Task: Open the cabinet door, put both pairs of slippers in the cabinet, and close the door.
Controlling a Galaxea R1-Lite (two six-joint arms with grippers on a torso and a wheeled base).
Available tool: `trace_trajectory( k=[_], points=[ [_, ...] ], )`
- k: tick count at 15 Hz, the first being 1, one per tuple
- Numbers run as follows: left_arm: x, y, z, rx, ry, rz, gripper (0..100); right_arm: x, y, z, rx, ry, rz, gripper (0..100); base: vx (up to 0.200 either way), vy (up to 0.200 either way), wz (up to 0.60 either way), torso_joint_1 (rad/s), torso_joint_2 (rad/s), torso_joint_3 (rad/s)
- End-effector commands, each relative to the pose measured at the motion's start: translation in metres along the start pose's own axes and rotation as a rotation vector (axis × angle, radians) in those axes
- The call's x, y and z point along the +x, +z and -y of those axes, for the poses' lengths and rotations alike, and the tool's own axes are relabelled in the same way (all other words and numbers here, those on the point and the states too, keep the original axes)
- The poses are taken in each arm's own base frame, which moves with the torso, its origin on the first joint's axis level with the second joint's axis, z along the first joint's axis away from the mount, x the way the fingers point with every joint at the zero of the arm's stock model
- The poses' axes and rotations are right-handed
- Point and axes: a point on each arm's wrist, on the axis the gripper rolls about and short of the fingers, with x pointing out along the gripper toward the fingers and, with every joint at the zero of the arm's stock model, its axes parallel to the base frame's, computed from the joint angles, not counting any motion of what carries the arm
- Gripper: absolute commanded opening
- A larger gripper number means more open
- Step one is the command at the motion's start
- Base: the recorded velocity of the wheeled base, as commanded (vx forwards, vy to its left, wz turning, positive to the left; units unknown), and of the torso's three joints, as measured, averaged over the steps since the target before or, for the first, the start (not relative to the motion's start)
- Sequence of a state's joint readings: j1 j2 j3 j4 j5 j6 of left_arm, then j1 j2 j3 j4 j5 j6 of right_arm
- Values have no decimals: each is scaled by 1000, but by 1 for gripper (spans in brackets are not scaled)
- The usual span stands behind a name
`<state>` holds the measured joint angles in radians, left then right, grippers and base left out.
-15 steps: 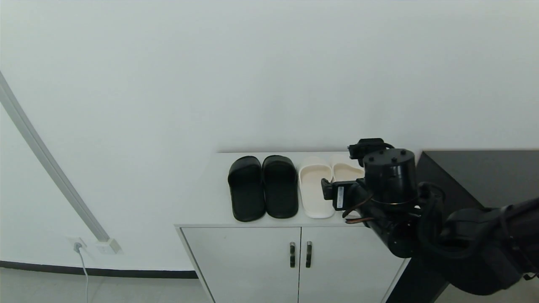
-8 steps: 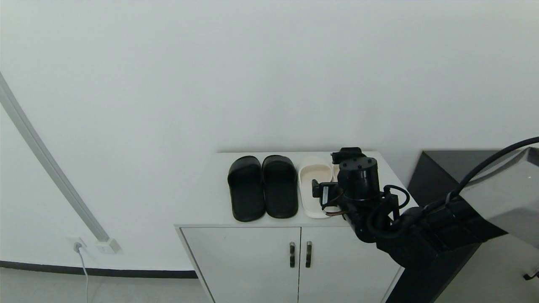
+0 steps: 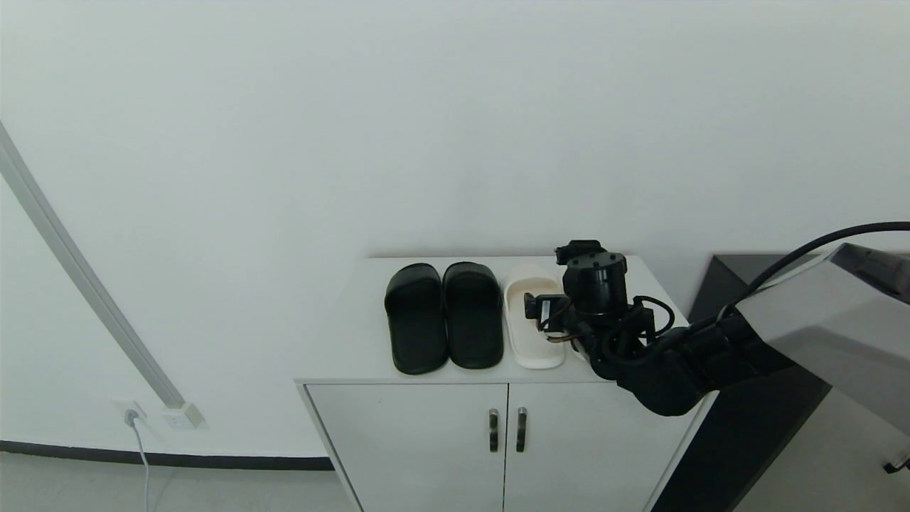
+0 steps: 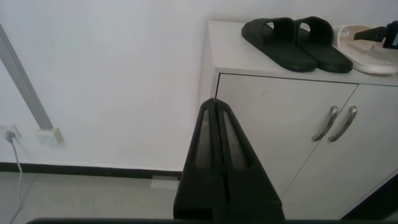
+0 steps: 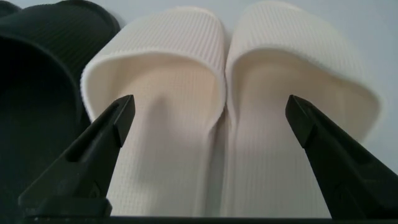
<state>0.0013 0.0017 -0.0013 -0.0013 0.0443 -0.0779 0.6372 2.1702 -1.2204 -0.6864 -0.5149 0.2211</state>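
1. Cabinet, white, stands against the white wall with both doors closed. Its two upright handles sit side by side at the middle seam.
2. On the wall at the far left, a pale conduit slants down to a socket near the floor, with a cable plugged into it.
3. The left gripper is apart from the cabinet, off its left front corner and pointing toward it. Its two fingers are pressed flat together with nothing between them.
4. The black slippers lie on the left half of the cabinet top, side by side and touching, heels toward the front edge.
5. The white slippers lie just beside the black pair on the right, facing the same way. In the head view the right arm covers most of the right-hand slipper.
6. The right gripper hangs over the white pair, fingers spread wide, though less wide than the pair itself, and gripping nothing. Whether the fingertips touch the slippers cannot be told.
7. A dark piece of furniture stands right next to the cabinet on its right side.
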Motion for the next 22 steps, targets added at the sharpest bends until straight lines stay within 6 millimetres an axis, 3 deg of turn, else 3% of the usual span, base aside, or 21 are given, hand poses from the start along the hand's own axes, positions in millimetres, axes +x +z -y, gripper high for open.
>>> trace_trajectory(
  k=[1, 11, 12, 17, 22],
  points=[
    [0, 0, 0, 0, 1, -1, 0, 11, 1, 1, 4, -4, 0, 100, 0, 0, 0, 0, 0, 0],
    [0, 0, 0, 0, 1, -1, 0, 46, -2, 2, -36, -29, 25, 100, 0, 0, 0, 0, 0, 0],
    [0, 0, 0, -2, 1, -1, 0, 48, -2, 1, -37, -29, 26, 0, 0, 0, 0, 0, 0, 0],
    [0, 0, 0, -2, 1, -1, 0, 47, -1, 2, -38, -32, 28, 0, 0, 0, 0, 0, 0, 0],
    [0, 0, 0, -2, 2, -2, 0, 26, 26, 6, -72, -33, 76, 0, 0, 0, 0, 0, 0, 0]
  ],
)
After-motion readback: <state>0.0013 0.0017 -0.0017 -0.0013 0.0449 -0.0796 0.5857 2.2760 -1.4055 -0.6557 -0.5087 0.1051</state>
